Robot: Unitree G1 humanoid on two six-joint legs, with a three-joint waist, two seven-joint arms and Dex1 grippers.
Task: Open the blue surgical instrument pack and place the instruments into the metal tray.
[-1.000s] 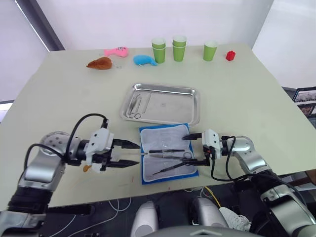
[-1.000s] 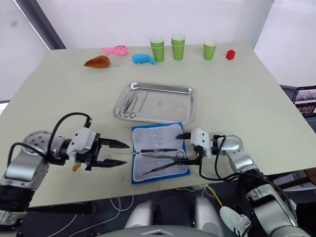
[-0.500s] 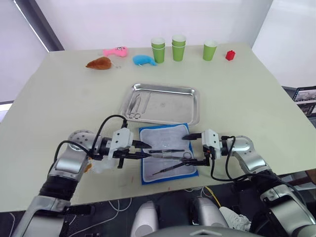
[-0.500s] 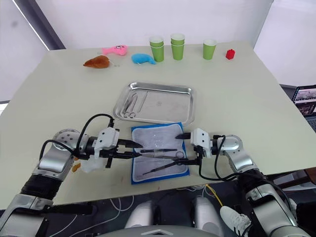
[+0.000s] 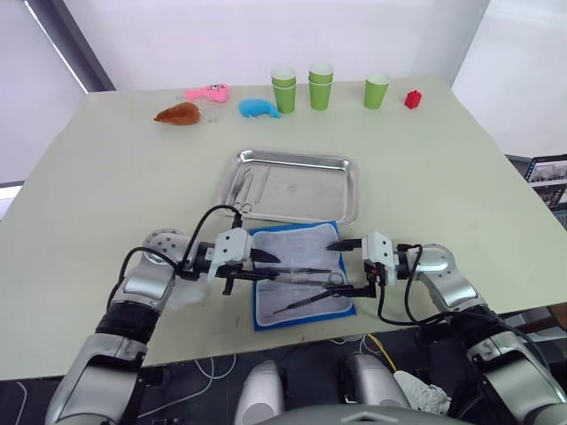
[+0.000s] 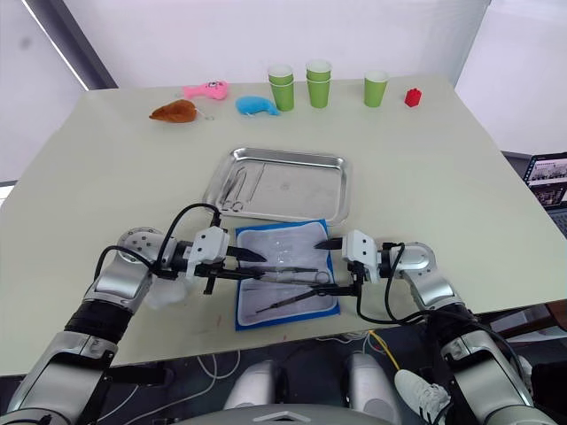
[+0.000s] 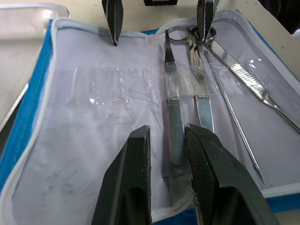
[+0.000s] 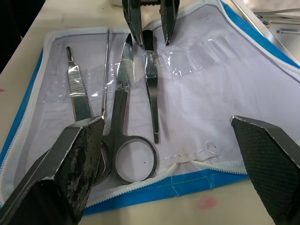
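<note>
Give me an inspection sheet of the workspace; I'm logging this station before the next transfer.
Surface: pale table, a few small marks.
Job's things: blue fabric instrument pack lying open; silvery instruments on its pale lining; shiny steel tray behind it already holds some.
Clutter: green paper cups, pink toy, blue plush toy, brown toy, red block.
Grippers: left gripper narrowly open around a flat instrument; right gripper wide open.
Cables: black leads on both wrists.
Surroundings: white walls, a screen at the right edge, loose cables on the floor.

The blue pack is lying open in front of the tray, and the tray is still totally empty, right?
Not quite. The pack does lie open in front of the tray, but the tray is not empty: the left eye view shows a few instruments already lying at its left end.
</note>
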